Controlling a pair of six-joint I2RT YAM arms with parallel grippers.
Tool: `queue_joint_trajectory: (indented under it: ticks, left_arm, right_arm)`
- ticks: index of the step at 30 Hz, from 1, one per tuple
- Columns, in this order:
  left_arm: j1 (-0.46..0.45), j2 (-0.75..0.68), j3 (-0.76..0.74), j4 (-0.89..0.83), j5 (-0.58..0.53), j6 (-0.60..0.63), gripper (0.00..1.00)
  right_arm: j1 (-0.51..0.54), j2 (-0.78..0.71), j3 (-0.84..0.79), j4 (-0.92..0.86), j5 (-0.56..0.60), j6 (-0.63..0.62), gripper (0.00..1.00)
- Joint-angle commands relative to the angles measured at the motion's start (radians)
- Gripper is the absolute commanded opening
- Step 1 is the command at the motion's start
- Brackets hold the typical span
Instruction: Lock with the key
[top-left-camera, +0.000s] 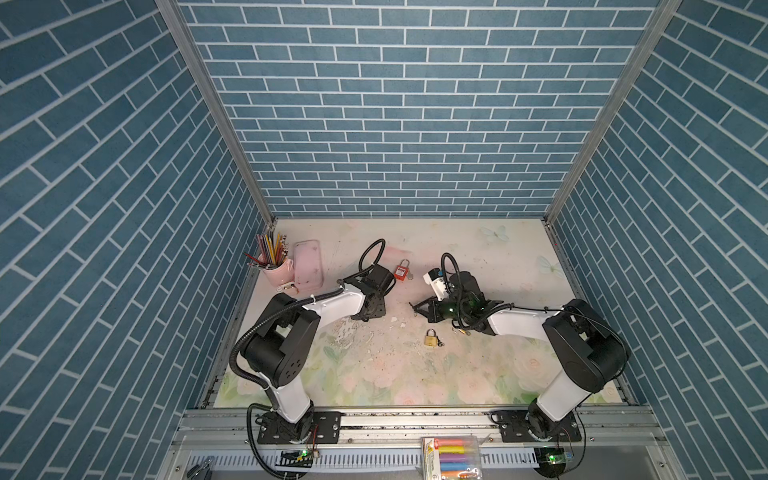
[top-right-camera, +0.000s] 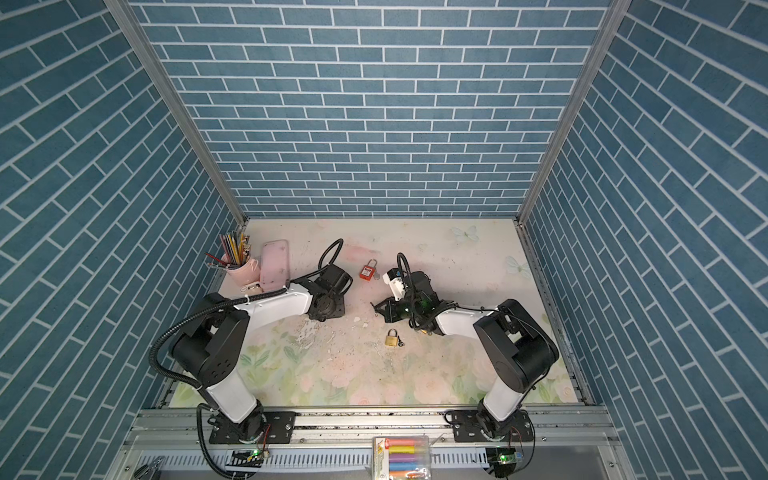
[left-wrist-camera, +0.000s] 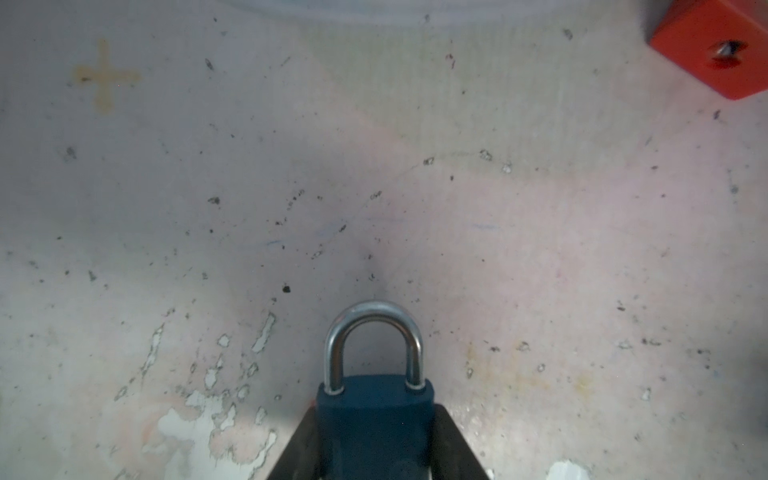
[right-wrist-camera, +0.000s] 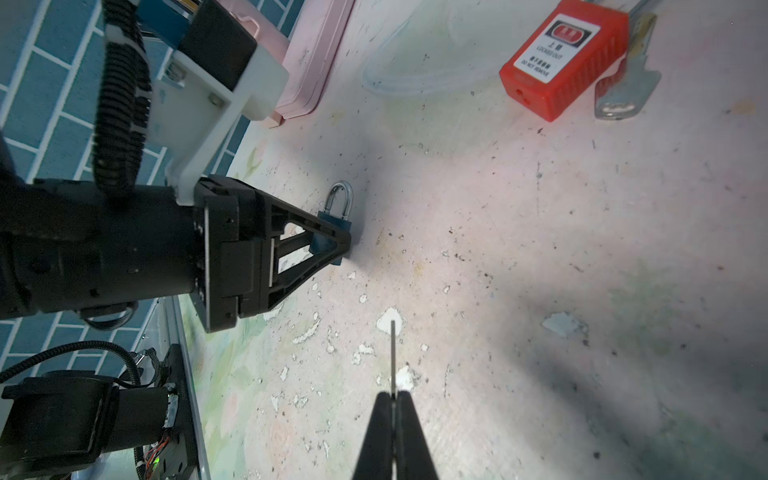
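In a top view we see the left gripper (top-left-camera: 366, 312) left of frame centre, pinching the blue padlock (left-wrist-camera: 374, 419) by its body. The right gripper (top-left-camera: 415, 307), right of it, is pressed together on the key (right-wrist-camera: 392, 353), apart from the padlock.

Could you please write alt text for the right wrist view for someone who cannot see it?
The shut right gripper holds a thin key edge-on, aimed roughly across the worn table toward the left gripper, which clamps a blue padlock by its body. A red padlock lies farther off with a silver key beside it.
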Motion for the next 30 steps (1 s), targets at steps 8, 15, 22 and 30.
queue_joint_trajectory:
  ticks: [8,15,22,30]
  left_arm:
    - [0.009,-0.015,-0.023,0.03,-0.039,0.038,0.58]
    - [0.02,-0.107,-0.039,0.066,-0.047,0.047,0.63]
    - [0.035,-0.434,-0.099,0.208,-0.134,0.207,0.72]
    - [0.117,-0.781,-0.291,0.367,-0.086,0.422,0.87]
  right_arm:
    - [-0.002,0.021,0.044,-0.017,-0.004,0.027,0.0]
    - [-0.002,0.032,0.065,-0.022,-0.019,0.052,0.0]
    - [0.013,0.124,0.192,-0.109,-0.039,0.049,0.0]
    - [0.069,0.29,0.416,-0.245,-0.024,0.012,0.0]
